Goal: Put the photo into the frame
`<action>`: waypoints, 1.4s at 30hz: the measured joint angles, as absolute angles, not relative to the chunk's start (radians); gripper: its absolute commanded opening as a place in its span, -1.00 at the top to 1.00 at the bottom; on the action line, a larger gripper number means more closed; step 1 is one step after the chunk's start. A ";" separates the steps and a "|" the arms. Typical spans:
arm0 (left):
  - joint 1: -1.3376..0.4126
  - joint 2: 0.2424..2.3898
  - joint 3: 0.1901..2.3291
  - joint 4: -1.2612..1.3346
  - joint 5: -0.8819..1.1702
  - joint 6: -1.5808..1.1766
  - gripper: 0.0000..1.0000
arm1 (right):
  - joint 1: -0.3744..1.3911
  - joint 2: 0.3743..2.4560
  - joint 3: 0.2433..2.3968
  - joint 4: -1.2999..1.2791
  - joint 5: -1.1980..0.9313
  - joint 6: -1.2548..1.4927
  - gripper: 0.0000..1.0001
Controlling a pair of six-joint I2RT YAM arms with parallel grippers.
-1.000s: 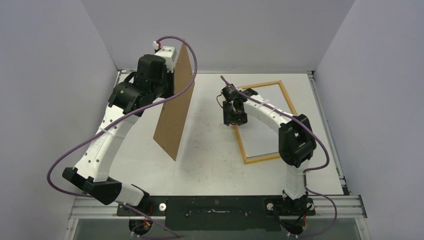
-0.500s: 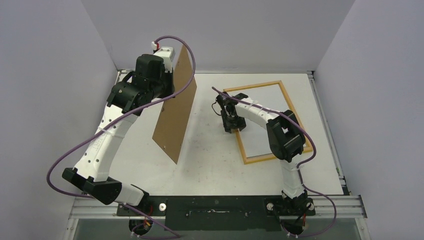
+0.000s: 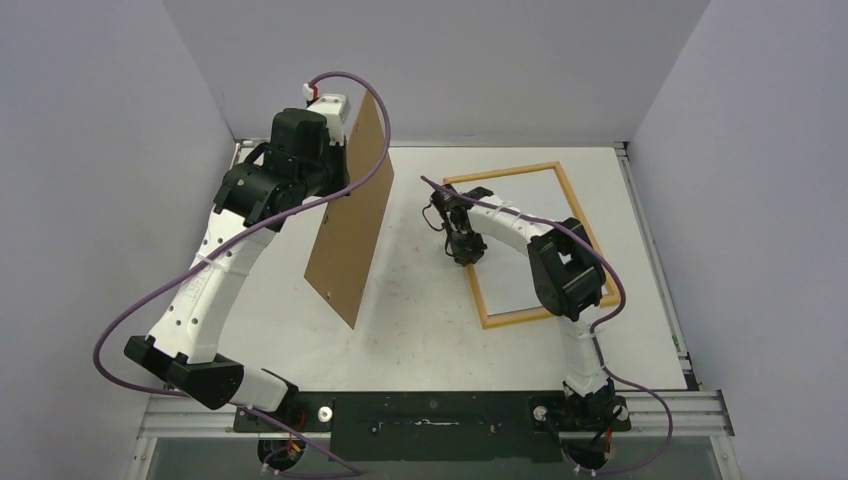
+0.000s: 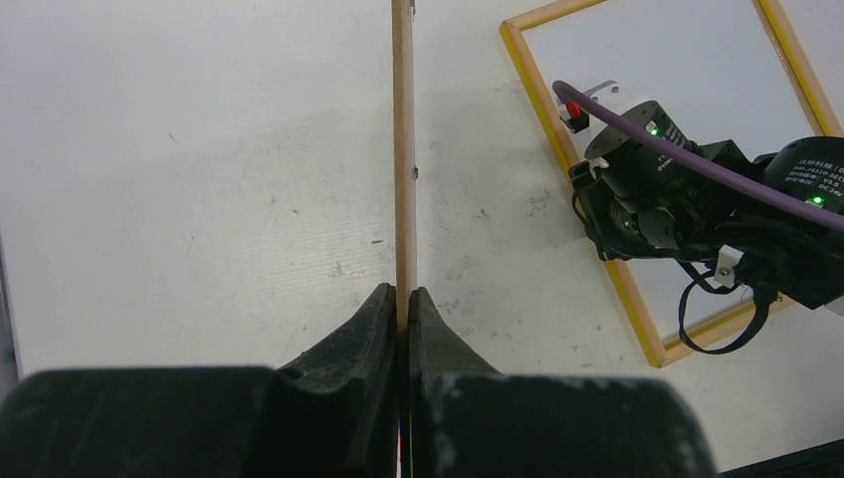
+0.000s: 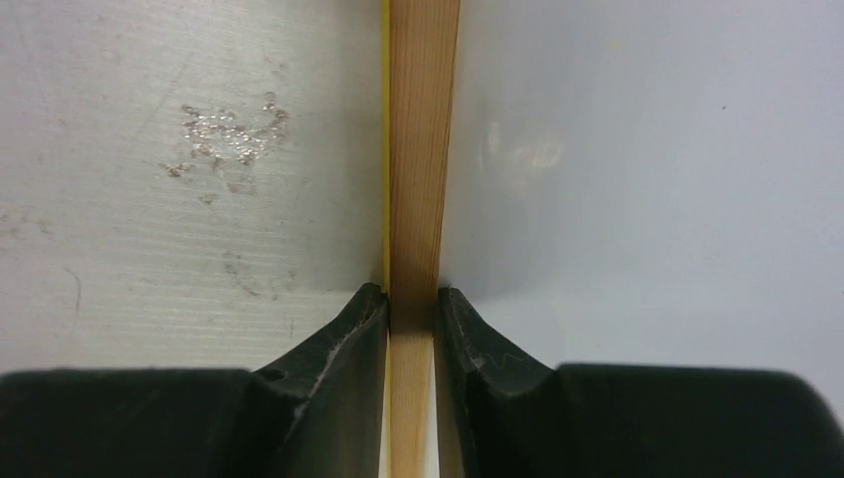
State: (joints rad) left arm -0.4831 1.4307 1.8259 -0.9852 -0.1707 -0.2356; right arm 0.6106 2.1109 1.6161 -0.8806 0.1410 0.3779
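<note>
**Board held on edge at left, frame rail pinched at right**

On my left, the left fingers [image 4: 390, 304] are clenched on the top edge of the board [image 3: 350, 215], so it hangs upright above the surface [image 3: 420, 320]. Through the left wrist camera I see it only as a thin brown line running straight away from the fingertips. From above, its long side slants from far to near.

Further right, the frame [image 3: 503, 174] lies flat on the right half of the surface, wood-coloured side up. Its long axis runs from near to far, with the far end leaning a little to the left. The board and the frame are well apart.

The right fingers [image 5: 376, 309] grasp the frame's left long rail about midway along it, one fingertip against each side. In the right wrist camera the rail runs straight ahead, and a thin yellow strip shows along its outer left edge.

Inside the frame I see only a pale area. I cannot tell whether it is a sheet or bare surface.
</note>
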 measured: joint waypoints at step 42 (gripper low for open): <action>-0.480 1.427 1.877 -1.004 -0.432 -0.252 1.00 | 0.803 2.188 1.840 -0.765 -0.067 0.980 -0.04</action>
